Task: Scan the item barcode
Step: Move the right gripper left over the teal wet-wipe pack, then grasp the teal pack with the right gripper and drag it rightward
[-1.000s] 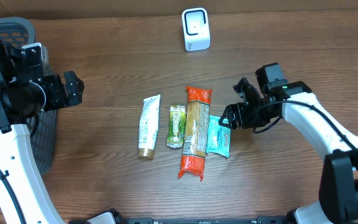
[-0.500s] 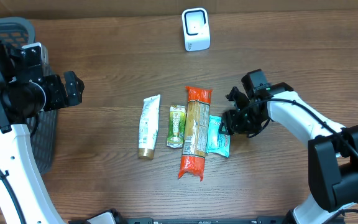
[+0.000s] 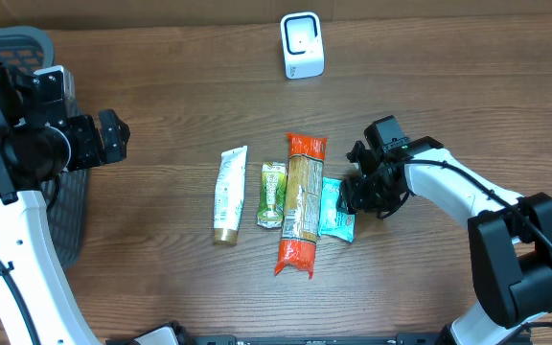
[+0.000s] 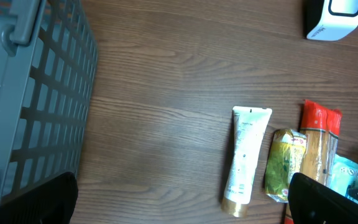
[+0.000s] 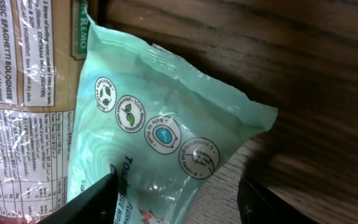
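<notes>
**Right gripper at teal pack**

Right gripper point(image 3: 351, 198) is sitting part-open, jaws straddling the teal wipes pack's point(image 3: 337, 209) 3 o'clock edge, not clamping. Spaghetti pack point(image 3: 302, 203) is crowding its 9 o'clock side. Scanner point(image 3: 302, 45) is standing at the table's point(image 3: 161, 77) 12 o'clock. Left gripper point(image 3: 113, 137) is hanging wide open beside the basket point(image 3: 8, 43) at 9 o'clock.

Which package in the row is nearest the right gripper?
The teal pouch at the right end: the right gripper straddles its corner; spaghetti, green packet and tube lie farther off.
</notes>
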